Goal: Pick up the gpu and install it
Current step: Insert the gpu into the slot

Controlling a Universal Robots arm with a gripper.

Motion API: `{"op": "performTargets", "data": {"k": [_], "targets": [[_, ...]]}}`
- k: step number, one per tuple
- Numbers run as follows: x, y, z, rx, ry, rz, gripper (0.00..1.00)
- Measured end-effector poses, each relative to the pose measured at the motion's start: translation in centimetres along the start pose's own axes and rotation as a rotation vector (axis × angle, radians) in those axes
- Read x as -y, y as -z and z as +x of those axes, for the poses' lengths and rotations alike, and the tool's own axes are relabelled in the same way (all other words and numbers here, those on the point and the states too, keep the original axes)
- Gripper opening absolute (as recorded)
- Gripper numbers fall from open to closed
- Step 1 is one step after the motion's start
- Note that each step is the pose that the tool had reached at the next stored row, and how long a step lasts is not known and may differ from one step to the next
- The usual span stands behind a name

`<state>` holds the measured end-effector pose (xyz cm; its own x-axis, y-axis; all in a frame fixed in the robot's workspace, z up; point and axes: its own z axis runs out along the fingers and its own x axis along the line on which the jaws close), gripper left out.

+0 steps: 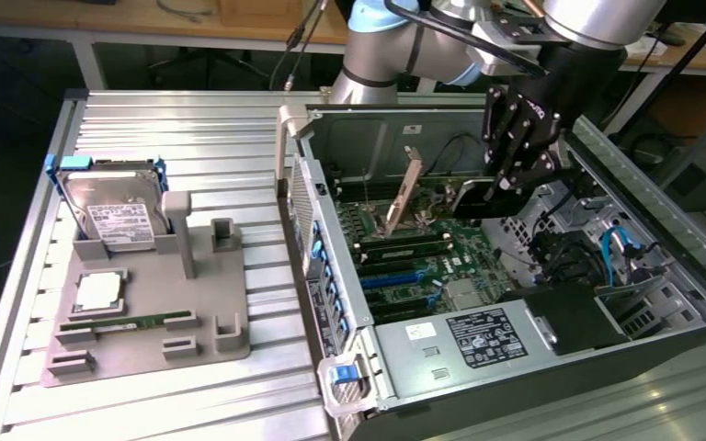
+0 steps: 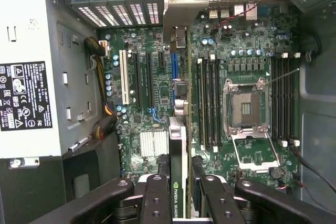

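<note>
Wrist view | gripper point(image 2: 183, 198) pinches gpu point(image 2: 177, 140) edge-on | slot point(image 2: 172, 74) ahead of gripper | risk: if you press with gpu tilted, its edge misses slot and jams.

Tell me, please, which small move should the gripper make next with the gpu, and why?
Probably ease it a little closer to the board, slowly. The gripper holds the gpu edge-on above the motherboard, roughly in line with the blue slot, and it does not look seated yet.
</note>
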<state>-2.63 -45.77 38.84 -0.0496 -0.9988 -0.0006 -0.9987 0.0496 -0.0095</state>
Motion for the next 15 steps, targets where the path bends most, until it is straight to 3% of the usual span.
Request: {"op": "performTargets", "data": {"k": [10,15], "targets": [[-0.07,-0.10,0.1,0.0010,0.000,-0.0001,0.27],[-0.09,-1.03,0.1,0.0010,0.000,0.0001,0.27]]}}
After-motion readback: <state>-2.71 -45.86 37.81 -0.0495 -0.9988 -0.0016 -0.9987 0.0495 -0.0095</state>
